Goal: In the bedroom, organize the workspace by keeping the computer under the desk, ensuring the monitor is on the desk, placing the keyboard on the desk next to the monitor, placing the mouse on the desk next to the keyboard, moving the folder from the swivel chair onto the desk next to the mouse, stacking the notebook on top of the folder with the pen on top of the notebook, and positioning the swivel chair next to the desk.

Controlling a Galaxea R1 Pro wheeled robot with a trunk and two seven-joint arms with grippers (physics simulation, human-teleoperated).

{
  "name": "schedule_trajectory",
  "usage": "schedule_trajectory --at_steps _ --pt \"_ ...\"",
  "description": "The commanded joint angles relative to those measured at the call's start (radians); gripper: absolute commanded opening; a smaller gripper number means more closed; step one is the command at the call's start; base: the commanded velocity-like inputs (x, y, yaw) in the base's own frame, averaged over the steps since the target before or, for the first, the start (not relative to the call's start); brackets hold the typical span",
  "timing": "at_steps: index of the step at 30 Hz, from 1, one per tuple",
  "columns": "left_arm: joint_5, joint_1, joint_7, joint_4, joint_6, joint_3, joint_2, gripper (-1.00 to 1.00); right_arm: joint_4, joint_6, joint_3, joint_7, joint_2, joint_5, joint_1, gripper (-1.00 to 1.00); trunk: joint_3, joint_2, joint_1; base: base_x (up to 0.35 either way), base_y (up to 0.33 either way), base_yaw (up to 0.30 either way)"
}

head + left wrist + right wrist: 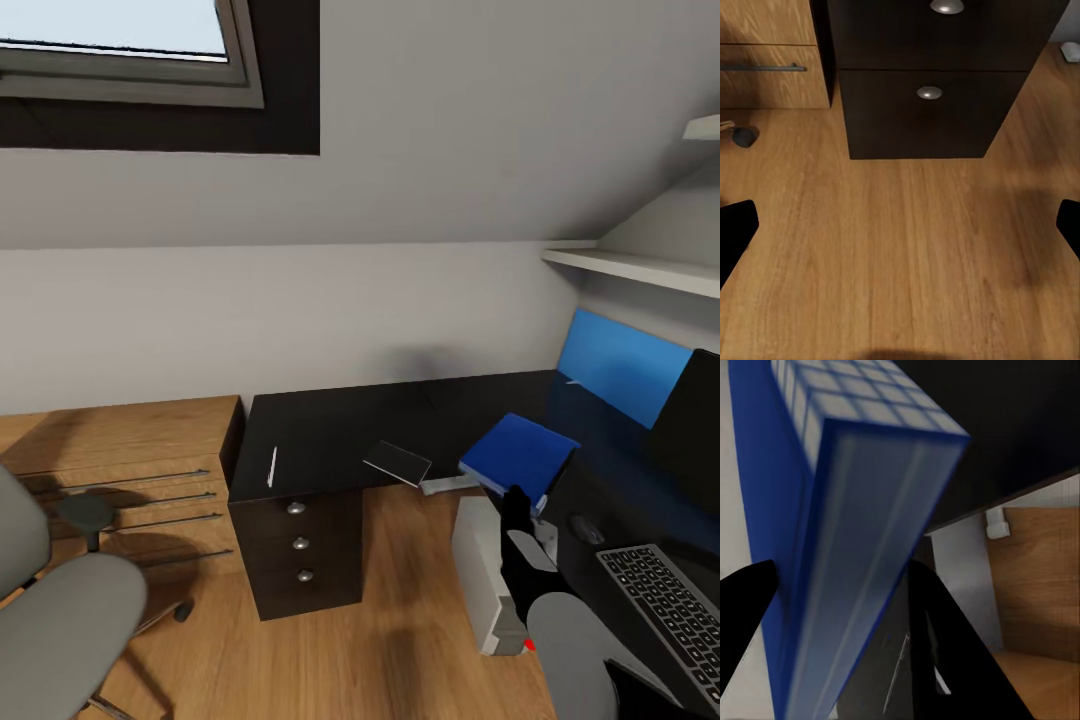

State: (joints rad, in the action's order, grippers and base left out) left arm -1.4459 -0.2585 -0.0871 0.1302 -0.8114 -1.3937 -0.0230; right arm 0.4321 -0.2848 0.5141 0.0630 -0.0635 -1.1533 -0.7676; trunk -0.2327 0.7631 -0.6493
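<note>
The blue folder [520,455] sat at the near edge of the black table [330,430], over the inner corner of its L shape, its near end gripped by the right gripper [515,503]. In the right wrist view, the black fingers [937,615] pressed in on either side of the folder's thick edge, closed on it; whether its far end rested on the table could not be told. It looked like a stiff, fairly light slab with smooth, probably slippery covers, so a hold across the thickness near the middle of an edge would likely keep it from swinging.

Just left of it lay a thin dark notebook [397,462], one corner over the table's edge. Further left a slim white pen [272,467] lay above the drawer unit [300,545]; it would likely be light and prone to roll. To the right were the small mouse [585,528] and, nearer, the keyboard [670,610], with the monitor [695,430] beyond. The white-grey computer [480,570] stood on the floor below the folder. The left gripper [900,225] hung wide apart and empty over the wood floor [900,262] before the drawers. The grey swivel chair [60,610] stood near left, well apart from the table.
</note>
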Motion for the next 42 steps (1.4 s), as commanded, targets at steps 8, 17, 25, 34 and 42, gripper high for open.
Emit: schedule_trajectory --at_steps 8,17,25,34,42 --pt "-0.002 -0.001 -0.008 0.003 -0.002 -0.009 0.000 1.00 -0.006 -0.002 0.003 0.052 0.001 -0.023 -0.001 -1.00 -0.001 0.001 0.000 0.006 -0.005 0.000" --pt "-0.002 -0.001 -0.008 0.003 -0.002 -0.010 0.001 1.00 -0.007 -0.002 0.004 0.049 0.008 -0.022 -0.001 -1.00 -0.001 0.001 0.000 0.202 -0.197 0.000" --pt "-0.001 -0.001 -0.009 0.003 -0.003 -0.010 0.002 1.00 -0.010 -0.006 0.001 0.016 0.010 -0.017 -0.001 -1.00 -0.001 0.001 0.000 0.118 -0.170 0.000" --pt "-0.002 -0.001 -0.011 0.003 -0.006 -0.010 0.001 1.00 -0.010 -0.005 0.001 -0.117 0.011 -0.016 -0.001 -1.00 -0.001 0.001 0.000 0.006 -0.018 0.000" --pt "-0.002 -0.001 -0.011 0.003 -0.006 -0.010 0.001 1.00 -0.010 -0.005 0.001 -0.125 0.011 -0.017 -0.001 -1.00 -0.001 0.001 0.000 0.007 0.000 0.000"
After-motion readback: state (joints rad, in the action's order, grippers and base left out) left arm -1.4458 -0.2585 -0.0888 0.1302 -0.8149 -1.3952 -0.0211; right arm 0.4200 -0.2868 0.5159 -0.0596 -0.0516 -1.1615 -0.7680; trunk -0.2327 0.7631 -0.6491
